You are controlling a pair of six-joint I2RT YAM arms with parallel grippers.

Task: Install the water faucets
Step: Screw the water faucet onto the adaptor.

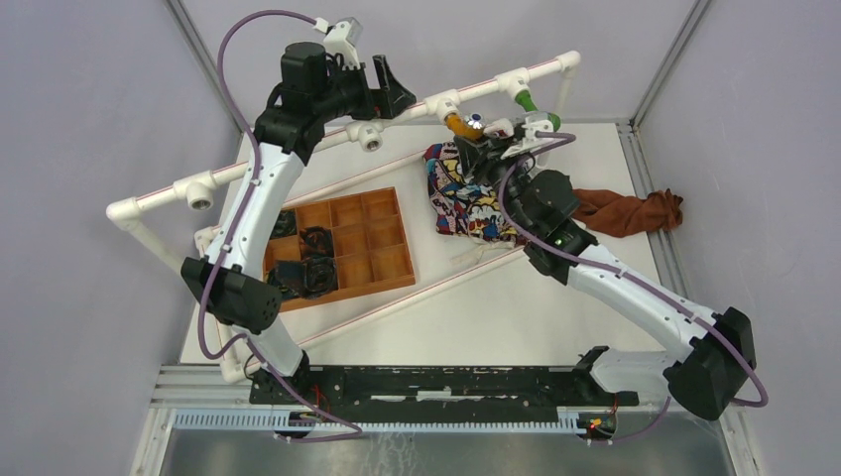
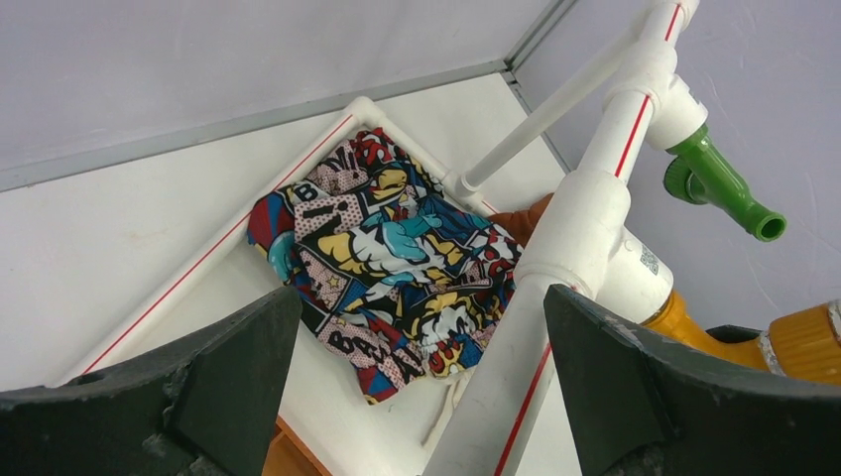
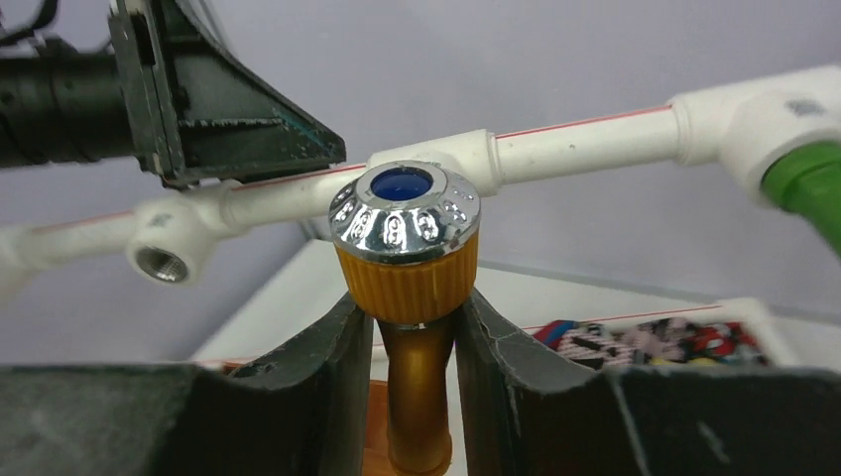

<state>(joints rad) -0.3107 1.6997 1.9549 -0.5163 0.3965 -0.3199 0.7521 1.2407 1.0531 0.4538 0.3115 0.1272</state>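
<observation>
Pinching in from both sides, my right gripper (image 3: 415, 322) has its two dark fingers (image 3: 332, 347) closed on the neck of the orange-yellow faucet (image 3: 407, 273). The jaws stand narrow, with only that neck between them, and both fingers touch it just under the ribbed knob. The knob sits right above my fingertips, upright in my wrist view, and is topped by a chrome cap (image 3: 405, 213) with a blue centre. Seen from my other wrist, the faucet's body meets the mouth of a white fitting, though I cannot tell how far in it sits. Just behind the knob runs the white pipe (image 3: 585, 144) with its red stripe. One fitting further along that pipe, to the right in my wrist view, sits the green faucet (image 2: 719, 183), its spout angled away from the pipe. On the other side, an open T-fitting (image 3: 164, 260) shows its metal thread. My left gripper (image 2: 421, 297) hovers beside the pipe near that fitting, its jaws spread as wide as they go and holding nothing; the pipe crosses its view just beside one finger. Below it a comic-print cloth (image 2: 387, 268) lies on the white table (image 2: 119, 248). In the overhead view a compartmented orange tray (image 1: 347, 248) lies under my left arm and a brown cloth (image 1: 630, 210) near my right.
</observation>
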